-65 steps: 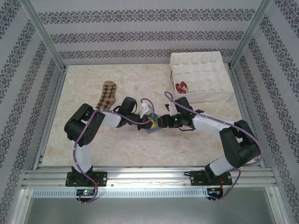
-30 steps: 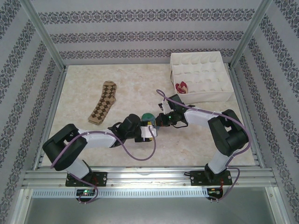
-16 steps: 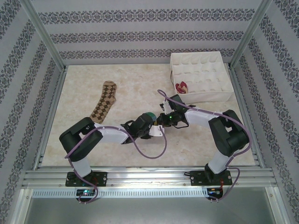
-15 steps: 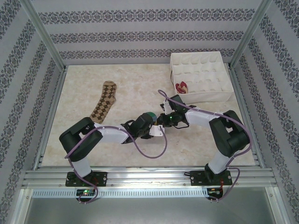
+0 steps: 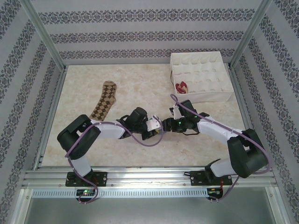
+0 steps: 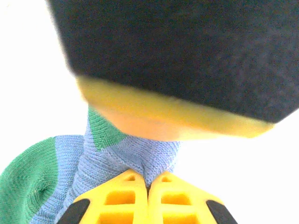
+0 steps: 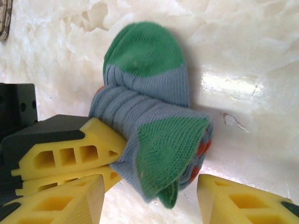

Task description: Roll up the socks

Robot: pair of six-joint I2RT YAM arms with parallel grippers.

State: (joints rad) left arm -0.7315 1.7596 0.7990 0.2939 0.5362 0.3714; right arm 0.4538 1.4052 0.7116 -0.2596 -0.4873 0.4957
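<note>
Right gripper (image 7: 149,198) now sprung open astride striped sock (image 7: 145,116), left gripper (image 6: 148,182) now clenched on one thin fold: roll may unravel if tugged.

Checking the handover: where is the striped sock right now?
Near the top view's centre: the striped sock is pinched by the left gripper and lies between the right gripper's open fingers.

On the pale marble-patterned tabletop (image 5: 140,79), the rolled blue-green striped fabric sock (image 7: 149,116) lies centrally between the left gripper (image 6: 148,184) and the right gripper (image 7: 150,189). The flat brown-tan argyle sock (image 5: 103,101) lies behind-left. The white divided fabric box (image 5: 210,96) sits far right, with the peach-and-dark-red rolled sock (image 5: 181,87) in a near-left compartment.
</note>
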